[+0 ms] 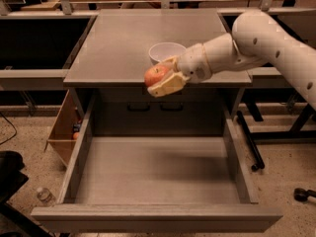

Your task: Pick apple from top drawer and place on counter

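Note:
My gripper (162,77) is shut on the red apple (155,75) and holds it in the air at the front edge of the counter (118,48), above the back of the top drawer (153,174). The arm comes in from the upper right. The drawer is pulled out wide and its grey floor lies bare. The apple sits just in front of and left of the white bowl (164,51).
The white bowl stands on the counter near its front edge. A lower drawer front with two dark handles (155,106) shows behind the open drawer. A cardboard box (64,130) and a plastic bottle (44,195) are on the floor at left.

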`<state>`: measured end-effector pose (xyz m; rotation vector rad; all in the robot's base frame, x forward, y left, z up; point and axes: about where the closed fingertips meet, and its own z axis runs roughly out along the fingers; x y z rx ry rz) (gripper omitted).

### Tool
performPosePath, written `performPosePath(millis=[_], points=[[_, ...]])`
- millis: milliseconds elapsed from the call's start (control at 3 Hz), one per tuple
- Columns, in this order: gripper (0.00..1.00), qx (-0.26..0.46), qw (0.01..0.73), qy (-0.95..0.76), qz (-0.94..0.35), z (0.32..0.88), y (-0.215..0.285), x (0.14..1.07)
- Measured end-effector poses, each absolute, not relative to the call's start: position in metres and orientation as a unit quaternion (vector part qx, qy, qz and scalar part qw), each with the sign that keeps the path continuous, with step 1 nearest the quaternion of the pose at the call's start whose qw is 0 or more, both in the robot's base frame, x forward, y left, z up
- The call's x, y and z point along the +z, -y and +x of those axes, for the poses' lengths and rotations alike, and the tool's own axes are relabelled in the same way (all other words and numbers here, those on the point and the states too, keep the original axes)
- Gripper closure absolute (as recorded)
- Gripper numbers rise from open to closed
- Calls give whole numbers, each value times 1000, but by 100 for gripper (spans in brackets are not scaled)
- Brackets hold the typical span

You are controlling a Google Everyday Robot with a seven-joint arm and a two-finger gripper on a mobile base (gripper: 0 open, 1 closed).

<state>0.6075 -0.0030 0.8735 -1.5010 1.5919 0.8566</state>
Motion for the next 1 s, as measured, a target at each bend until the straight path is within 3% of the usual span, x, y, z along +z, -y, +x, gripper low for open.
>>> performPosePath(millis=[333, 1000], points=[[100, 357, 394, -623, -574, 640, 3, 913], [100, 265, 517, -646, -496, 730, 24, 1017]])
